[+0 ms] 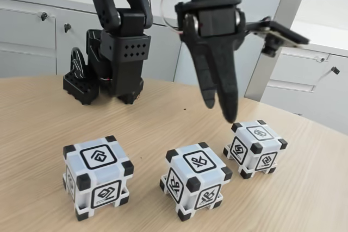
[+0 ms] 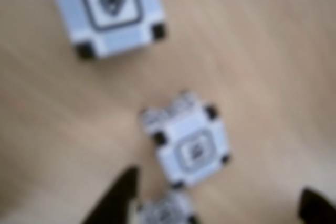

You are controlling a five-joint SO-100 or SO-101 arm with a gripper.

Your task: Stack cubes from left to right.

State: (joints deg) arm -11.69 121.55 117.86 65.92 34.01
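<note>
Three pale grey-white cubes with black corners stand in a row on the wooden table: the left cube [image 1: 98,175], the middle cube [image 1: 196,180] and the right cube [image 1: 254,148]. They stand apart and none is stacked. My gripper [image 1: 220,111] hangs above the table just behind the gap between the middle and right cubes, its fingers pointing down. In the blurred wrist view, one cube [image 2: 107,9] lies at the top, one [image 2: 189,140] in the middle and one [image 2: 168,213] at the bottom edge, between the spread black fingertips [image 2: 121,198]. The gripper [image 2: 218,205] is open and holds nothing.
The arm's black base [image 1: 111,63] stands at the back of the round table [image 1: 43,129]. White cabinets [image 1: 32,36] line the wall behind. The table's curved edge runs close behind the right cube.
</note>
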